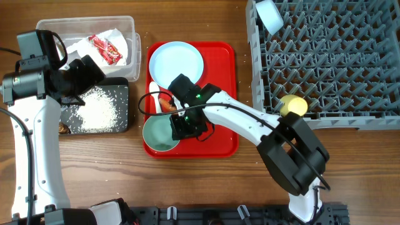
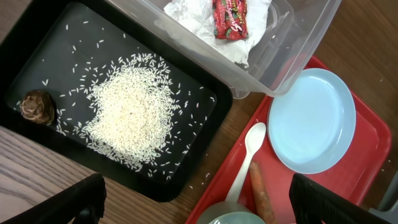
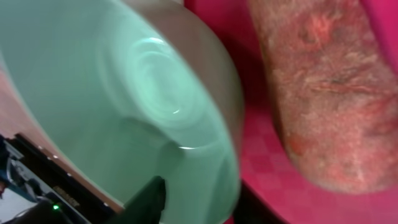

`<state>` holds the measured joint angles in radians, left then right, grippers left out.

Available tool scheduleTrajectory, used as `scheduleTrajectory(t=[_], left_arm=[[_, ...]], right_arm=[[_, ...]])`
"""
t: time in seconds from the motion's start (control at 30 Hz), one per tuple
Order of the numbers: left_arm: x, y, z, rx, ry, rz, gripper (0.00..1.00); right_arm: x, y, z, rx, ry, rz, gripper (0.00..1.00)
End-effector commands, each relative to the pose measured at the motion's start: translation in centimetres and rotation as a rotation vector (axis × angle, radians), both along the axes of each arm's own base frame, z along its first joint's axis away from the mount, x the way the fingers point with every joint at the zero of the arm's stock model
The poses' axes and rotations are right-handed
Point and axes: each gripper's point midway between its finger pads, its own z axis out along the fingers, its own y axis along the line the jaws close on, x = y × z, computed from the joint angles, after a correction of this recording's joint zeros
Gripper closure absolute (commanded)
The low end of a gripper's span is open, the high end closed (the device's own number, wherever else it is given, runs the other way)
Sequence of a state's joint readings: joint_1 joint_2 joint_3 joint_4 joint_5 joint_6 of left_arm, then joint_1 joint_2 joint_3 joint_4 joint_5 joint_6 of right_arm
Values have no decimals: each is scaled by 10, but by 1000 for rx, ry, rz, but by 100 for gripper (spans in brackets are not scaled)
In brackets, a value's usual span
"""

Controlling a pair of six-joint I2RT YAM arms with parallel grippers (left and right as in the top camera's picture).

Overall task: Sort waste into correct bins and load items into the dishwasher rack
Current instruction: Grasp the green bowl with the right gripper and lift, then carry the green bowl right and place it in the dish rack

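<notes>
The right tool (image 1: 187, 125) sits at the rim of the light teal bowl (image 1: 157, 134) on the red tray (image 1: 225, 53), seemingly astride it; whether it is clamped I cannot tell. The orange carrot (image 3: 323, 93) lies just beside the tool. The left tool (image 2: 198, 202), spread wide, hangs farther off.

Tray-to-rack gap: a bare strip of table (image 1: 244, 94) runs between the red serving tray (image 1: 226, 56) and the dishwasher rack (image 1: 325, 62).
Over the tray: the right arm (image 1: 237, 119) slants across its near right part; the far right corner is bare.
Light teal bowl (image 1: 157, 134): crowded, with the right gripper (image 1: 181, 125) at its rim and the carrot (image 1: 165, 100) and white plastic spoon (image 1: 153, 94) just beside.
Bins: the left arm (image 1: 75, 78) hangs over the seam between the clear tub (image 1: 128, 25) and the black tray (image 1: 119, 87).
</notes>
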<state>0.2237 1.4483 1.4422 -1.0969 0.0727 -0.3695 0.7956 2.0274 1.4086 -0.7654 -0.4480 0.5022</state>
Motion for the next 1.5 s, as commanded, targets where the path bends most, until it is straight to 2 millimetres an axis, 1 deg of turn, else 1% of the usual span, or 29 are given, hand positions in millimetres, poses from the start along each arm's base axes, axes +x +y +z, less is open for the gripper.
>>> scheduleTrajectory(t=[0.0, 0.03, 0.07, 0.17, 0.23, 0.33, 0.37, 0.43, 0.47, 0.5, 0.53, 0.57, 0.6, 0.67, 0.7, 0.73, 0.77, 0.83, 0.9, 0.97, 1.0, 1.03, 1.07, 1.1, 1.13, 1.17, 1.37, 1.47], left_arm=[[2, 1, 2, -4, -5, 10, 6], [2, 1, 2, -4, -5, 10, 6], [2, 1, 2, -4, -5, 10, 5], [2, 1, 2, -4, -5, 10, 5], [2, 1, 2, -3, -7, 10, 1], [3, 1, 2, -3, -9, 10, 0], [3, 1, 2, -3, -9, 10, 0], [3, 1, 2, -3, -9, 10, 0], [3, 1, 2, -3, -9, 10, 0], [3, 1, 2, -3, -9, 10, 0], [3, 1, 2, -3, -9, 10, 0], [3, 1, 2, -3, -9, 10, 0], [3, 1, 2, -3, -9, 10, 0], [3, 1, 2, -3, -9, 11, 0], [3, 1, 2, -5, -9, 11, 0], [3, -1, 2, -17, -12, 10, 0], [4, -3, 3, -38, -17, 18, 0], [7, -6, 4, -55, -29, 11, 0], [7, -6, 4, -55, -32, 11, 0], [7, -6, 4, -55, -32, 11, 0], [7, -6, 4, -55, -32, 11, 0], [7, -6, 4, -55, -32, 11, 0], [7, -6, 4, -55, -31, 11, 0], [7, -6, 4, -55, -31, 11, 0], [7, -6, 4, -55, -31, 11, 0], [7, -6, 4, -55, -32, 12, 0], [8, -6, 4, -65, -36, 31, 0], [8, -6, 4, -64, -36, 31, 0]], right_arm=[[1, 2, -4, 4, 29, 0, 87], [1, 2, -4, 4, 29, -2, 93], [2, 0, -5, 2, 32, -7, 96], [8, -3, -2, 22, 47, -22, 96], [10, -4, 2, 45, 56, -23, 96], [18, -7, 20, 82, 23, -23, 96], [21, -7, 30, 102, -3, -17, 96], [30, -9, 60, 145, -89, -3, 96], [33, -9, 79, 181, -143, 23, 96], [37, -11, 102, 218, -202, 39, 96], [41, -14, 114, 232, -238, 37, 96], [48, -22, 136, 242, -308, 24, 96], [58, -36, 153, 227, -376, -15, 96], [81, -68, 178, 166, -502, -109, 96], [98, -96, 189, 95, -585, -189, 96], [109, -115, 196, 47, -638, -241, 96], [127, -150, 207, -49, -723, -336, 96], [153, -220, 223, -268, -862, -519, 96], [166, -272, 232, -448, -938, -649, 96], [174, -313, 238, -594, -981, -751, 96], [177, -328, 240, -645, -994, -786, 96], [179, -337, 240, -681, -1001, -809, 96], [183, -360, 239, -781, -1016, -855, 96], [186, -367, 239, -823, -1024, -860, 96], [191, -375, 236, -888, -1030, -838, 96], [195, -378, 231, -940, -1028, -791, 96], [220, -387, 194, -1191, -988, -594, 96], [230, -392, 182, -1308, -976, -514, 96]])
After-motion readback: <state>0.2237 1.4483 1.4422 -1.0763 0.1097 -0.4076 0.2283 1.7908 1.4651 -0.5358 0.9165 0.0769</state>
